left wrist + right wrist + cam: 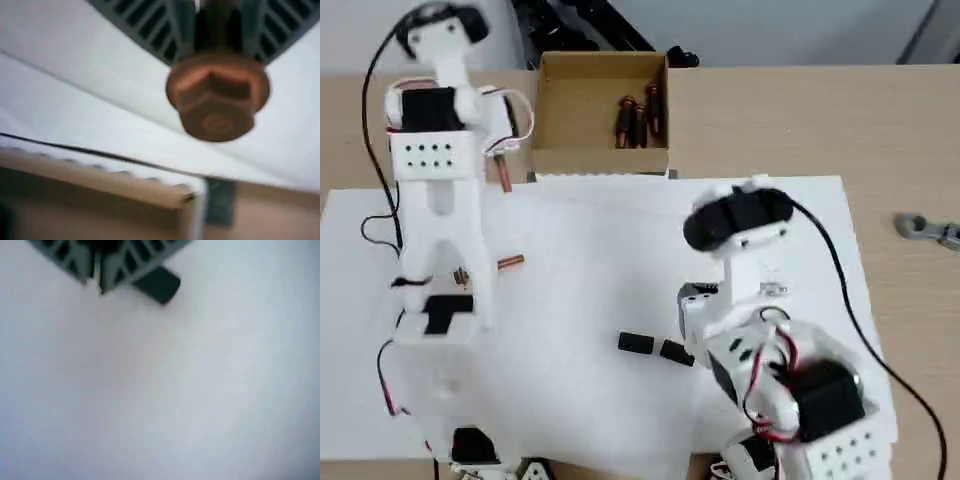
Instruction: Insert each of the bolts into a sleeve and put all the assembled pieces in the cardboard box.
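Bolt (pixel 216 95) hangs in our left claw (pixel 217 30), clenched on its shank, at 8 o'clock of the box (pixel 580 110); we judge it stiff, weighty, slick, so the shank hold suits. Right claw (pixel 97 277) sits closed, empty, beside 1 sleeve (pixel 159 284).

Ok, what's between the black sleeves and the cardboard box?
Just bare white sheet, in the high view, all the way from the black sleeves to the cardboard box.

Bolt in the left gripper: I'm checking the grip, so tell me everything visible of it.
The bolt is copper-coloured metal with a flanged hex head facing the wrist camera. The left gripper is shut on its shank, holding it over the white sheet near its edge, beside the cardboard box.
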